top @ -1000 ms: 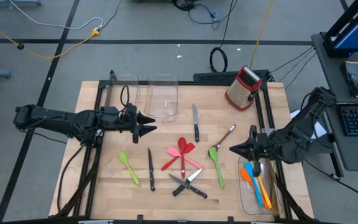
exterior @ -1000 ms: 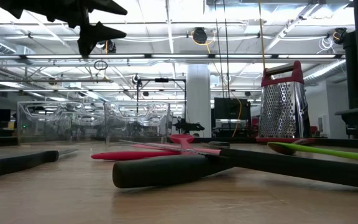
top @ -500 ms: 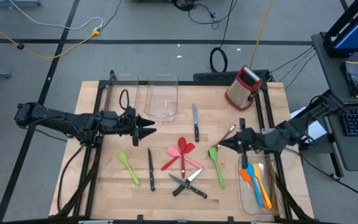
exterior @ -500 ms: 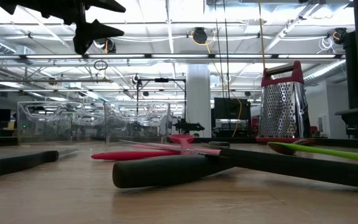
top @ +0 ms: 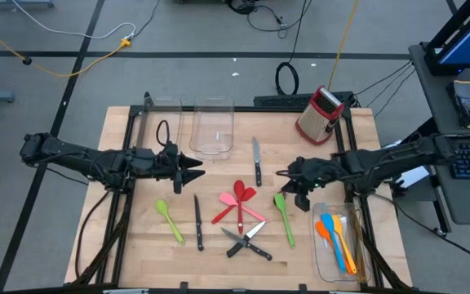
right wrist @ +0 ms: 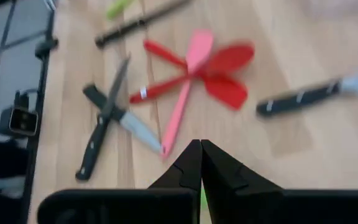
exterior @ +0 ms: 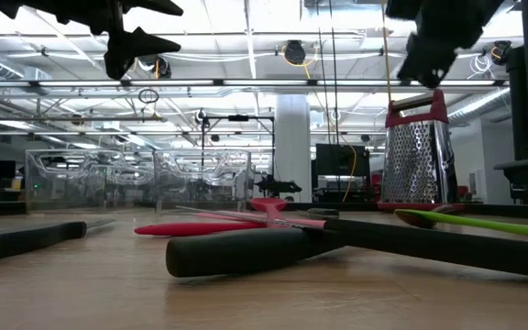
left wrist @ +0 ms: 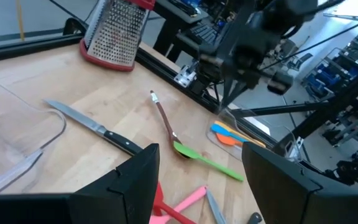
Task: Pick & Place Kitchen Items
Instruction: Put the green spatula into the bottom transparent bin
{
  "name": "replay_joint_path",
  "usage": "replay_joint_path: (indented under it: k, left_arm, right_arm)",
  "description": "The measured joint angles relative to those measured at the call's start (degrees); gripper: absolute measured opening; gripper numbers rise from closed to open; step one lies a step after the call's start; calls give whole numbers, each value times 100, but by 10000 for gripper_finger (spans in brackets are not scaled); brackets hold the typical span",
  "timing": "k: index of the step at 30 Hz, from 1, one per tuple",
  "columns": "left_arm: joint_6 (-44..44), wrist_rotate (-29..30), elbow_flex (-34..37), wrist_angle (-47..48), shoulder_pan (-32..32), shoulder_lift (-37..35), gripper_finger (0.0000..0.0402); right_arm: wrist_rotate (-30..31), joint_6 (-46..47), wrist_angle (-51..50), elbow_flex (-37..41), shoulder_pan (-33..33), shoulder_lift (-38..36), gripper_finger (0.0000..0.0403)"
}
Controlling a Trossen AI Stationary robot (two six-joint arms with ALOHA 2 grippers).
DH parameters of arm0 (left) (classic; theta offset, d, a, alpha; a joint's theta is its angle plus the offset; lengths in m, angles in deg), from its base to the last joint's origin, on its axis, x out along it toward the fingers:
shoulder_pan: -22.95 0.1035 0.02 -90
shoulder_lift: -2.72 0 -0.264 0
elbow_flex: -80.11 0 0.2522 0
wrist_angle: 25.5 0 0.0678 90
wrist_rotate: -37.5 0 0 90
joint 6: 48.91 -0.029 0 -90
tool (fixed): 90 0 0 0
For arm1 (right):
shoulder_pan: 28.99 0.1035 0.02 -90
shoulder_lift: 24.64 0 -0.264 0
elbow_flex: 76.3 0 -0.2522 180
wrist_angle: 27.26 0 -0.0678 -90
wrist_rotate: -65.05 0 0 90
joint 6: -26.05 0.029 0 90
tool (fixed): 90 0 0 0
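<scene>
Right end effector (top: 282, 174), clenched and empty, has swung from the bin (top: 320, 255) toward table (top: 137, 245) centre, above the green spoon (top: 284, 214); left end effector (top: 201, 167) hovers released beside the knife (top: 257, 162).

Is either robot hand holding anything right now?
No. The right gripper is shut with nothing between its fingers, above the brown spoon. The left gripper is open and empty.
</scene>
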State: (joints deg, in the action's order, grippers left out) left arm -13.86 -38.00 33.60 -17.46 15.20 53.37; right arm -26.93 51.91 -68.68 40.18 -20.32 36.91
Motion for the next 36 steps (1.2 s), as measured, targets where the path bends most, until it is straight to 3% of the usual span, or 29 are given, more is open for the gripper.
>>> replay_joint_path:
  k: [5, 12, 22, 36]
  left_arm:
    - [-2, 178, 0, 8, 0, 0, 234]
    - [-2, 217, 0, 113, 0, 0, 234]
    - [-2, 217, 0, 175, 0, 2, 234]
    - [-35, 219, 0, 437, 0, 2, 234]
  right_arm:
    - [-926, 196, -216, 0, -395, 473, 0]
    - [-1587, 200, -240, 0, -673, 1023, 6]
    - [-1929, 536, -373, 0, -628, 1731, 46]
    - [-1936, 1198, -513, 2, -444, 2084, 167]
